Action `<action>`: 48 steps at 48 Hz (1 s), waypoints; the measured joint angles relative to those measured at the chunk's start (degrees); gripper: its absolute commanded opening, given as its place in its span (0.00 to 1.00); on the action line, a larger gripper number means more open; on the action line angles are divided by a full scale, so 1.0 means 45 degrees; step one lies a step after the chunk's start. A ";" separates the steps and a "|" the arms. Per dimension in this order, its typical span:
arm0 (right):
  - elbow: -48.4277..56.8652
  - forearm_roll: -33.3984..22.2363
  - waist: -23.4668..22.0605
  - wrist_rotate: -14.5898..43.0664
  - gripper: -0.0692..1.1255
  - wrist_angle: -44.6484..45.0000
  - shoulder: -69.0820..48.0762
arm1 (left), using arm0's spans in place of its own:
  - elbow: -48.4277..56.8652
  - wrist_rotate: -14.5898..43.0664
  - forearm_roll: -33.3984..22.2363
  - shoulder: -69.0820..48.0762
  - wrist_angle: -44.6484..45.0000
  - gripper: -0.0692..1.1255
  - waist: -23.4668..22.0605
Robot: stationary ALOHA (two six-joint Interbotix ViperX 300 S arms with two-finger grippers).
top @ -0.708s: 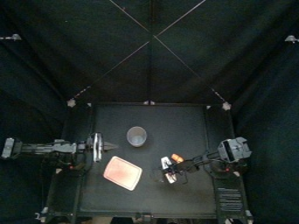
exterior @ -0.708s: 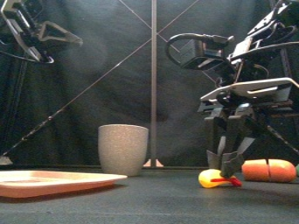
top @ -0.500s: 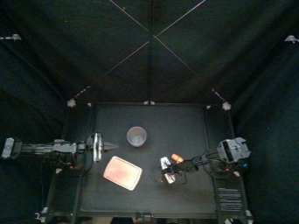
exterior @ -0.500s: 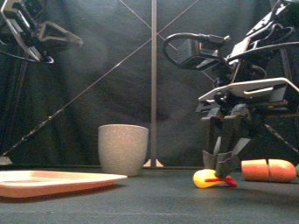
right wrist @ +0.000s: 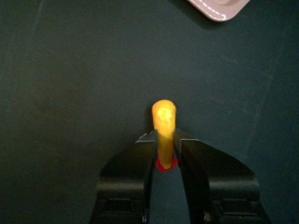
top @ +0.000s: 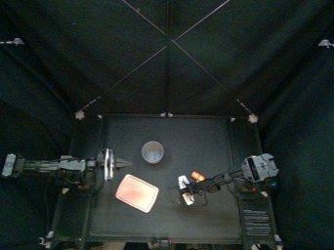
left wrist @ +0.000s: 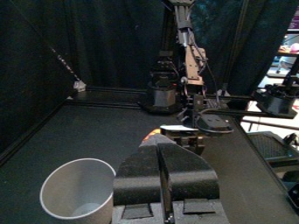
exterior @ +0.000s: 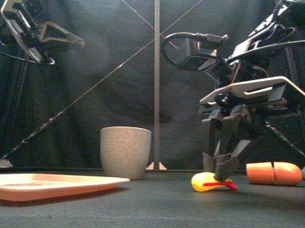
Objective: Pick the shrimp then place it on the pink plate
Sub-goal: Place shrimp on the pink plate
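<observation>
Since the right gripper (right wrist: 163,142) is gripping the shrimp (right wrist: 163,121) only by the rear of its yellow body, the main risk lies in the carry. About half of the yellow body is sticking out past the jaw tips with nothing supporting it, so the toy could pivot or slide out. The jaws are pressing on either side of the yellow body and its front is running straight out along the line between them. In the front view the shrimp is sitting at table level or barely off it; I cannot tell which. A sideways move before a clear lift would be dragging it and could twist it loose. The pink plate (top: 137,192) is lying to the left of the gripper, with a strip of bare table between them. A release short of its right rim would be dropping the shrimp on the table. The grey cup (exterior: 125,151) is standing farther back, out of that path. An orange toy (exterior: 274,173) is lying just right of the shrimp, apart from it. The left gripper (left wrist: 163,149) is resting at the left side, jaws pressed together on nothing.
</observation>
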 measured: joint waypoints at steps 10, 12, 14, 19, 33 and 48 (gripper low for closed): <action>-0.0059 0.0020 0.0000 0.0039 0.56 0.0020 -0.0020 | 0.0059 0.0000 -0.0020 0.0000 0.0000 0.15 0.0000; -0.0098 0.0020 0.0020 0.0039 0.56 0.0000 -0.0020 | 0.0078 0.0000 -0.0059 0.0000 0.0020 0.15 0.0000; -0.0176 0.0020 0.0000 0.0020 0.56 0.0020 0.0000 | 0.0098 0.0000 -0.0078 0.0000 0.0020 0.15 0.0020; -0.0371 0.0020 0.0000 0.0039 0.56 0.0020 -0.0098 | 0.0137 0.0000 -0.0156 0.0000 0.0020 0.15 0.0000; -0.0488 0.0000 -0.0176 0.0000 0.56 -0.0039 -0.0020 | 0.0137 0.0000 -0.0215 0.0000 0.0000 0.15 0.0000; -0.0703 0.0293 -0.0215 0.0000 0.58 -0.0117 0.0215 | 0.0215 0.0000 -0.0215 0.0000 0.0020 0.15 0.0020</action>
